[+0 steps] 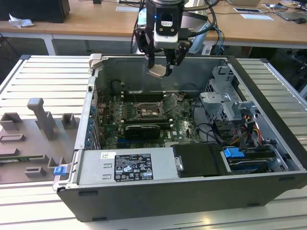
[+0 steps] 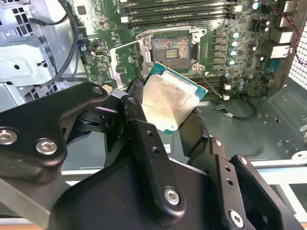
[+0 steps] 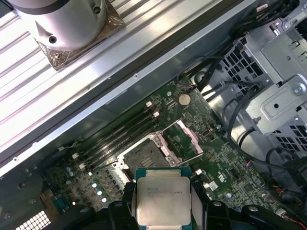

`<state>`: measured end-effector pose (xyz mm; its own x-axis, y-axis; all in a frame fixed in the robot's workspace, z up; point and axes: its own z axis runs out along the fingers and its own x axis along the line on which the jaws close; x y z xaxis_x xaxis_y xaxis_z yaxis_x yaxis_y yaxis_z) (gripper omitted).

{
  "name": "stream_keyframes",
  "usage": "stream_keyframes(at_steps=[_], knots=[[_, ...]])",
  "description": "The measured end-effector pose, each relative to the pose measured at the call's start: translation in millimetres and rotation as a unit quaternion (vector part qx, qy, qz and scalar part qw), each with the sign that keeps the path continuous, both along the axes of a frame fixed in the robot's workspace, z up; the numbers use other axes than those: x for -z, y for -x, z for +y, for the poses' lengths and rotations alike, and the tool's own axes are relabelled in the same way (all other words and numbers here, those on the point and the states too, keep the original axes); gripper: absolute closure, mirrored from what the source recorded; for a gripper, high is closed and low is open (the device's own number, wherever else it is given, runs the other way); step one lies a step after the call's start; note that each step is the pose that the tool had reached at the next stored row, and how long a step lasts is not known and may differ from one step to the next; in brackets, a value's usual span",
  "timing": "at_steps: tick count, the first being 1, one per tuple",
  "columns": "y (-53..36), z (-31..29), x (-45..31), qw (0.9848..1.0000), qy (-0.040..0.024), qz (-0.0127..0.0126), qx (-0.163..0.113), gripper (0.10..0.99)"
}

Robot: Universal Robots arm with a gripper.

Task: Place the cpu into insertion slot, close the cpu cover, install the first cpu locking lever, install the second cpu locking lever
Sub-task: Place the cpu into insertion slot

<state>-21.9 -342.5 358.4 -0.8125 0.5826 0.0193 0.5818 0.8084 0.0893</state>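
Second wrist view — one gripper [image 2: 168, 103] tight on one cpu [image 2: 178, 91] — above one insertion slot [image 2: 171, 48]

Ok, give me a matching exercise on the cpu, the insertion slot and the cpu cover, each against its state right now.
Things:
1. cpu
2. insertion slot
3. cpu cover

States:
A. swung open on its hinge
B. clamped in the pincer, up in the air
C. bare, nothing seated in it

Pairs: 1-B, 2-C, 3-A

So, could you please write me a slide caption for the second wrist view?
Gripper holds the cpu above the empty insertion slot, with the cpu cover swung open beside it.
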Motion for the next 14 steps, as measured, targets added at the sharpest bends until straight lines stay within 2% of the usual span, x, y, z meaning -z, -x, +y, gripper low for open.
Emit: stream_keyframes(at_steps=[9,14], knots=[[0.3,0.0,0.7,0.9995,0.0,0.0,0.031,0.545],[0.4,0.0,1.2,0.9984,0.0,0.0,0.056,0.545]])
